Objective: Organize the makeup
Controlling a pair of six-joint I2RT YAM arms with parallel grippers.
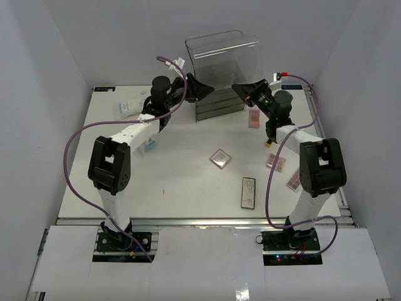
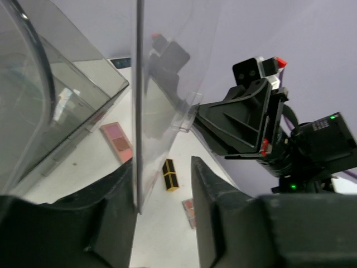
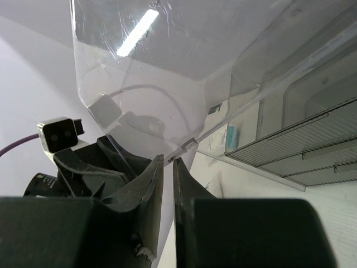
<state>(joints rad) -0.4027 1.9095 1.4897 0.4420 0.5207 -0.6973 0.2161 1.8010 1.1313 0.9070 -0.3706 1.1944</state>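
The makeup lies scattered on the white table: a pink palette (image 1: 254, 118), a square palette (image 1: 220, 158), a black compact (image 1: 248, 192), two more palettes (image 1: 276, 162) (image 1: 294, 182), a small dark tube (image 1: 270, 143) and sachet packets (image 1: 128, 106) (image 1: 149, 145). Both grippers are up at the clear lid (image 1: 222, 56) of the acrylic drawer box. My right gripper (image 3: 169, 162) is shut on the lid's thin front edge. My left gripper (image 2: 163, 167) straddles the lid's edge (image 2: 138, 111). The panel rests against one finger, with a gap to the other.
The drawer stack (image 1: 218, 108) stands at the back centre under the raised lid. White walls close in the table on three sides. In the left wrist view, the pink palette (image 2: 117, 139) and the black-and-yellow tube (image 2: 170, 175) lie on the table below.
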